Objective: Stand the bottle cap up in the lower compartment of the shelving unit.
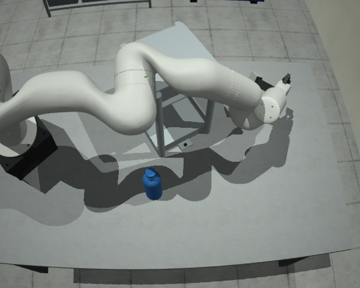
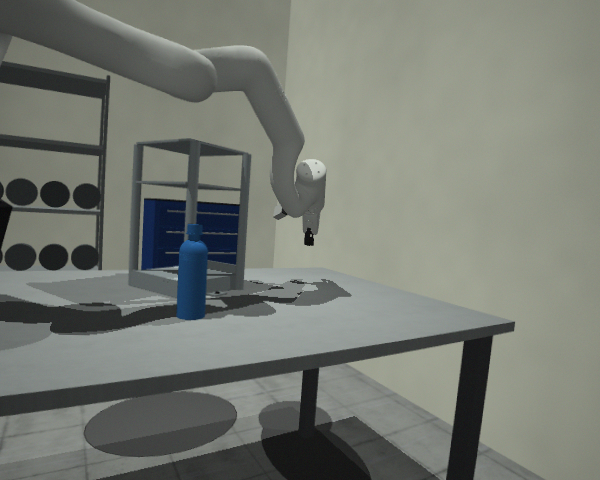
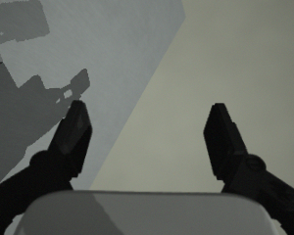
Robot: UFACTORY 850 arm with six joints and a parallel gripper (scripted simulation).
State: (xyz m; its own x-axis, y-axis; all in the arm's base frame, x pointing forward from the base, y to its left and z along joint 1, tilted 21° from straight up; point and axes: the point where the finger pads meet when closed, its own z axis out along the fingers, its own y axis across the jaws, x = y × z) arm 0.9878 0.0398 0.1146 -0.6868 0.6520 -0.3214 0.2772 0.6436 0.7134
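Bottle [image 1: 151, 185] stands upright, blue, cap up, on the bench [image 1: 204, 223], just in front of the shelving unit [image 1: 160, 123] and apart from it. Beyond the far side of the shelving unit, well away from the bottle, the hand [image 3: 149, 122] hangs above the bench with its fingers spread wide apart, holding nothing.

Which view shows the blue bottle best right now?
The exterior view: the blue bottle stands side-on, full height, cap up, on the table in front of the shelving unit. The top view shows it foreshortened from above. The wrist view misses it, showing only the open pincer.
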